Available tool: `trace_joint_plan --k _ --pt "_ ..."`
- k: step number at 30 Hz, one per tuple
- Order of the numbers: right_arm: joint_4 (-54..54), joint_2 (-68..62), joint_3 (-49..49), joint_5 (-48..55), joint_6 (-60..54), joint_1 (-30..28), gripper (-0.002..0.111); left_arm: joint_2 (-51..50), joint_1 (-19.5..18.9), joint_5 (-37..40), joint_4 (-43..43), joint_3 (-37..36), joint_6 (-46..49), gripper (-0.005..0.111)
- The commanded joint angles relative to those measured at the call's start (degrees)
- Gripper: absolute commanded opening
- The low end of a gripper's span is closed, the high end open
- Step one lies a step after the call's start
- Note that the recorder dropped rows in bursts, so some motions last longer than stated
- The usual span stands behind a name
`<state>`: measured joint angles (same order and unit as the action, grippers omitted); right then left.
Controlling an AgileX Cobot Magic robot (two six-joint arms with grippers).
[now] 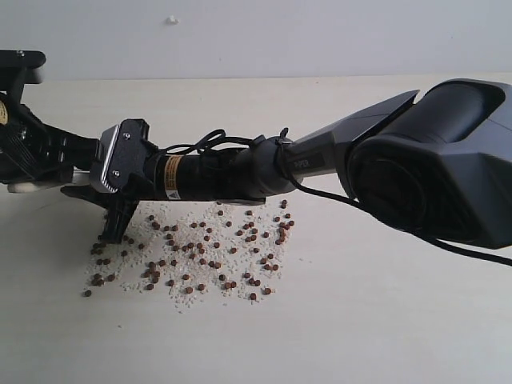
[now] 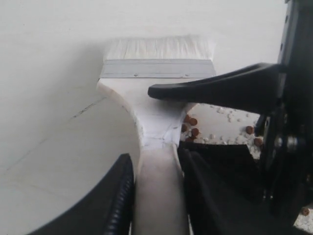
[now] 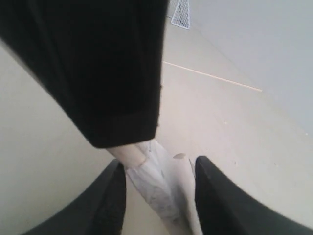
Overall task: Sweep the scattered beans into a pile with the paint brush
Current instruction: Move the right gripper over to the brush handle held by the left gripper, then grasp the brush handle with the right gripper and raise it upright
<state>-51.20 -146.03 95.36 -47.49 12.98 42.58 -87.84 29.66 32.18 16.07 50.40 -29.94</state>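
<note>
The left jaws are clamped on the brush [image 2: 156,122] by its pale handle, one side pressed against each edge. The right jaws straddle the brush's wider part, with one black side lying across its flat face just behind the ferrule [image 2: 156,68]. Whether they pinch it or only bracket it, I cannot tell. The white bristles [image 2: 161,49] point away over bare desk [image 1: 384,320]. The right arm [image 1: 240,172] reaches across to the left side. Beneath it the beans [image 1: 200,256] lie scattered, not heaped, among whitish grains [image 1: 164,214], with a few just beside the brush's handle.
</note>
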Motion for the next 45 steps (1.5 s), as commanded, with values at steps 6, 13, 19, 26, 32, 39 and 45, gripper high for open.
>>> trace_joint_plan --k 6,13,19,26,32,39,45 --pt "3.26 -0.02 0.54 -0.21 0.26 0.04 0.0 0.55 0.01 -1.7 -0.38 0.34 0.22 0.0" --pt "3.74 -0.02 0.54 -0.21 -0.38 0.04 0.0 0.55 0.01 -2.38 0.22 0.34 0.22 0.0" --pt "3.74 -0.02 0.54 -0.21 -1.01 0.04 0.0 0.55 0.01 -3.6 3.2 0.43 0.09 0.027" --pt "3.74 0.1 0.54 -0.21 -0.92 0.04 0.0 1.38 0.01 -11.99 6.29 0.43 -0.15 0.082" --pt "3.51 1.28 0.54 -0.57 0.1 0.04 0.0 3.84 -1.18 -19.78 8.46 3.81 -0.45 0.087" --pt "-1.95 7.5 0.54 5.12 19.83 -0.25 0.0 8.74 -6.67 -26.51 9.22 6.44 2.36 0.087" --pt "-17.4 13.4 0.54 15.77 41.95 -4.16 0.0 12.0 -8.5 -27.33 9.22 5.89 7.14 0.086"
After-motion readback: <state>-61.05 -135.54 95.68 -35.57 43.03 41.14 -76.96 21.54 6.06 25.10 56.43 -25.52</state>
